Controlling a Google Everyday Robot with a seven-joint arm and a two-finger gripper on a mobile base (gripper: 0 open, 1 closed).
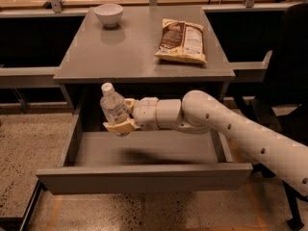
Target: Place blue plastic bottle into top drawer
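Note:
The blue plastic bottle (112, 107) is a small clear bottle with a white cap. It stands nearly upright in my gripper (120, 115), which is shut on its lower body. The gripper holds it over the left part of the open top drawer (144, 178), above the grey drawer floor (159, 150) and just in front of the desk's front edge. My white arm (231, 129) reaches in from the right.
On the grey desk top (139, 47) a white bowl (108, 14) stands at the back left and a brown snack bag (182, 40) lies at the right. A dark chair (288, 81) stands at the right. The floor is speckled.

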